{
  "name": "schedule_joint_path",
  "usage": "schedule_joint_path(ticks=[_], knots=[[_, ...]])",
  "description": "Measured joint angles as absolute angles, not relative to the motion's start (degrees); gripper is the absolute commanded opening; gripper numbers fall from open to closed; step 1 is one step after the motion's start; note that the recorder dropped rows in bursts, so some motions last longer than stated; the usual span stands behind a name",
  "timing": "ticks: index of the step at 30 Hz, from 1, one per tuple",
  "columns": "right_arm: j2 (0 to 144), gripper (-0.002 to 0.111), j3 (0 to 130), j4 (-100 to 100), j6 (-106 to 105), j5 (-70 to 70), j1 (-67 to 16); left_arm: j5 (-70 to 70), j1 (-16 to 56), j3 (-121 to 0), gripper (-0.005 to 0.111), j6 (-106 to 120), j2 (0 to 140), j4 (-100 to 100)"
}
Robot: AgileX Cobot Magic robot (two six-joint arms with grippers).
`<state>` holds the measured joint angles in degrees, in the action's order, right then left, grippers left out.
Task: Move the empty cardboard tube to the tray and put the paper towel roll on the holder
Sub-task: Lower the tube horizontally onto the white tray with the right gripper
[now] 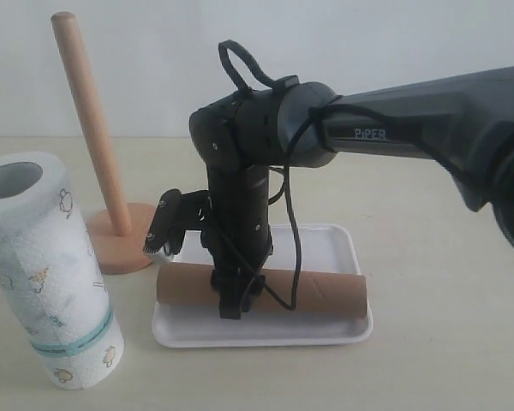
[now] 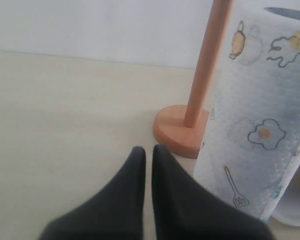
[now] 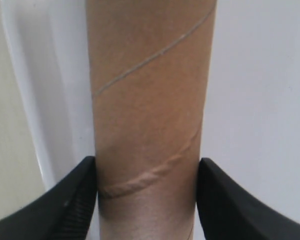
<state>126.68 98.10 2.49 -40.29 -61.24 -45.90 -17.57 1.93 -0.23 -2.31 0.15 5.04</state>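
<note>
The right hand [image 1: 231, 301] holds the empty cardboard tube [image 1: 317, 291] from both sides. The tube lies flat along the near side of the tray [image 1: 325, 244]. The hand should open wide, then go straight up, so the tube does not roll out. The left hand [image 2: 147, 162] is pinched closed beside the paper towel roll [image 1: 47, 274], which stands left of the holder [image 1: 90, 145].
</note>
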Motion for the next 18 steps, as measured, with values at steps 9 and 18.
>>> schedule_joint_path(ticks=[9, 18], knots=[[126.77, 0.001, 98.10, 4.71, -40.29, -60.66, -46.00, -17.57, 1.93, -0.23, 0.004, -2.31, 0.15, 5.04], [126.77, 0.071, 98.10, 4.84, -39.69, -60.66, -46.00, -17.57, 1.93, -0.23, 0.004, -2.31, 0.15, 5.04]])
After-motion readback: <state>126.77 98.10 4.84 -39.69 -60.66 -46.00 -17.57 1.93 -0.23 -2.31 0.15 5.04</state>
